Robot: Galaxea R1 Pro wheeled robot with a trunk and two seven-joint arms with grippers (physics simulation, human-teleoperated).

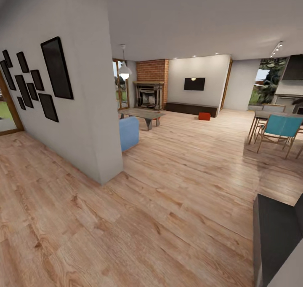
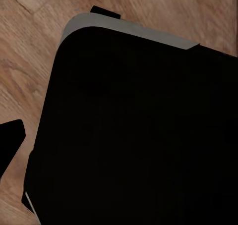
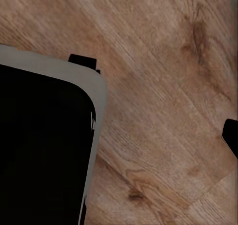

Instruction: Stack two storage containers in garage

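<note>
Far ahead in the head view, an orange-red storage container [image 1: 204, 116] sits on the living room's wood-plank floor [image 1: 168, 186], in front of the low dark cabinet [image 1: 191, 108] under the wall TV [image 1: 194, 84]. The garage is out of view. In the left wrist view a dark fingertip [image 2: 10, 140] pokes in at the frame edge, over wood floor and beside my black, grey-rimmed base [image 2: 134, 131]. In the right wrist view a dark fingertip [image 3: 231, 136] shows at the edge, with the base [image 3: 44, 145] beside it. Neither view shows how the jaws stand.
A cream wall corner [image 1: 105, 152] with black picture frames juts in close at the left. Behind it are a blue sofa end [image 1: 128, 133] and a coffee table [image 1: 145, 115], with a brick fireplace [image 1: 150, 89] beyond. Dining chairs [image 1: 280, 129] stand right. A dark cabinet [image 1: 277, 236] is near right.
</note>
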